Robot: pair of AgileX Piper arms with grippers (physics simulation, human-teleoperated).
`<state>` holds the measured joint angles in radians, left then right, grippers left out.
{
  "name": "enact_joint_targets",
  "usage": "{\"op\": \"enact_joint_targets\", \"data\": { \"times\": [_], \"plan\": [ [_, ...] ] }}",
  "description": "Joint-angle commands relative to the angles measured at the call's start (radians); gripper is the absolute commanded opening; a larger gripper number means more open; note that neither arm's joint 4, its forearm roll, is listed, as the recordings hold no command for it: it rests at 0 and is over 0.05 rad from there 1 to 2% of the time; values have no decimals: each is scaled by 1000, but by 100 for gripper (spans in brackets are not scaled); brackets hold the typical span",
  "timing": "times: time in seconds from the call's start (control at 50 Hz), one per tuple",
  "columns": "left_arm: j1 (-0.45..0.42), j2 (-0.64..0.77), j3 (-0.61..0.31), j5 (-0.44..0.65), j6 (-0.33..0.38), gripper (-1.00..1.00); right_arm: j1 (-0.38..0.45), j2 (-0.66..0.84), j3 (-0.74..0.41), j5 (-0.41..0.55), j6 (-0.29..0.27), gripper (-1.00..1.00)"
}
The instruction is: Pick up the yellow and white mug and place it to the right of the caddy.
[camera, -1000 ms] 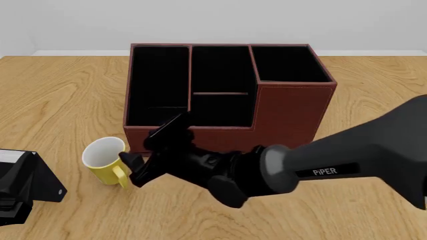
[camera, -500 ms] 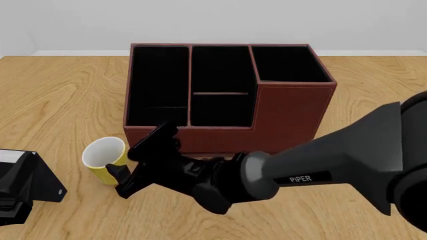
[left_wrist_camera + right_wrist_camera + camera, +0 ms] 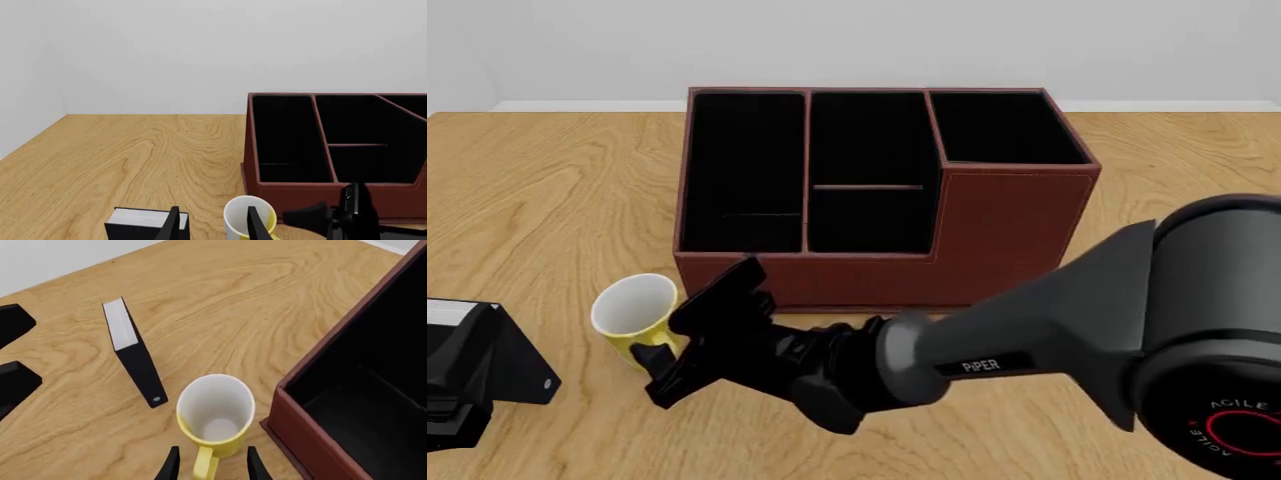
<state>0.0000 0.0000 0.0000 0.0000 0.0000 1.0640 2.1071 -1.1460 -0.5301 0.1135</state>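
The right gripper point(image 3: 208, 464), jaws spread astride what looks like the handle of the yellow and white mug point(image 3: 215, 415), should centre before pinching

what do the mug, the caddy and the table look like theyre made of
Yellow and white mug: probably glazed ceramic, with a smooth yellow outside and plain white inside. Caddy: leather-look reddish-brown walls with faint edge stitching and matte black lining; real or faux is unclear. Table: light wood, grain lines visible.
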Motion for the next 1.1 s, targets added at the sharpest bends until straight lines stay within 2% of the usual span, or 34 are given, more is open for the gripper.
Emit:
{"op": "enact_joint_targets", "data": {
  "times": [0.02, 0.34, 1.1],
  "plan": [
    [0, 0, 0, 0, 0, 100, -8, 30, -17, 9, 17, 100],
    [0, 0, 0, 0, 0, 100, 11, 57, -26, -1, 47, 100],
    [0, 0, 0, 0, 0, 100, 14, 107, -59, 11, 72, 100]
  ]
}}
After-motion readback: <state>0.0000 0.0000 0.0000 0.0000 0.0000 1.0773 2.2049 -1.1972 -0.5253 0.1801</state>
